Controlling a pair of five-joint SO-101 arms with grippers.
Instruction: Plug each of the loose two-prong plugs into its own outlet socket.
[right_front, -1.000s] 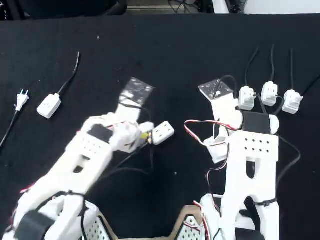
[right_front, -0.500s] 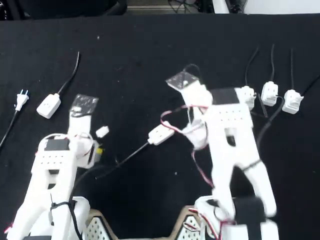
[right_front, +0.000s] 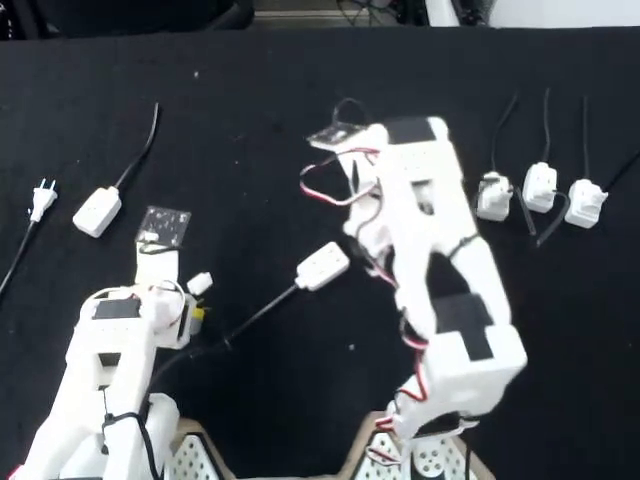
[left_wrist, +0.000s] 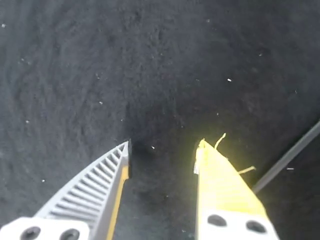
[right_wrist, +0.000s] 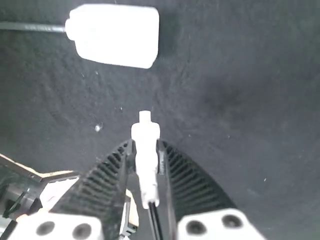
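The plug (right_wrist: 145, 132) in the right end effector (right_wrist: 145, 146) sits near the socket (right_wrist: 114, 35).

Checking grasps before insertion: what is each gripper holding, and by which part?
The right gripper clamps a white plug by the sides of its body, its front end sticking out. The left gripper is open and empty.

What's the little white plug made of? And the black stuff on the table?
The plug in the right gripper looks like smooth, hard white plastic: even colour, moulded edges. The table cover looks like matte black cloth, maybe felt: fuzzy, with lint specks.
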